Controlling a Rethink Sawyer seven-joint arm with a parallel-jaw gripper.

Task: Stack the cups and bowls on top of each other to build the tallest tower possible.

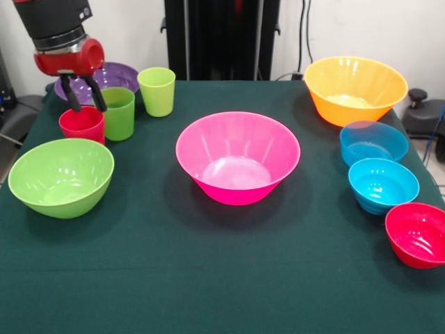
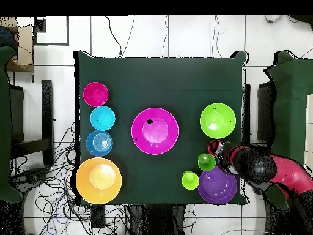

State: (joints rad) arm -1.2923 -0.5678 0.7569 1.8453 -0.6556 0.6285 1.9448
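Gripper point(image 1: 82, 101) sits at the upper left of the front view, its two dark fingers spread apart and hanging just over the red cup point(image 1: 82, 124), with nothing held between them. You have a tight cluster there: the green cup point(image 1: 119, 113) stands just beside the red one on its right, the lime cup point(image 1: 157, 91) a little further right and back, and the purple bowl point(image 1: 119, 74) is right behind the fingers, partly hidden by the red wrist. Just below the red cup in the frame, the lime-green bowl point(image 1: 61, 176) sits close by.

Centre of the green tablecloth point(image 1: 222, 278), you see the big pink bowl point(image 1: 238, 157) standing alone, well apart from everything. At upper right is the orange bowl point(image 1: 355, 90), and down the right edge runs a line of small bowls: translucent blue bowl point(image 1: 373, 142), turquoise bowl point(image 1: 383, 184), small red bowl point(image 1: 420, 234), each almost touching the next.

In the overhead view the arm point(image 2: 269, 168) comes in from the right edge and covers the red cup almost fully. Every cup and bowl stands upright on its own; nothing is stacked.
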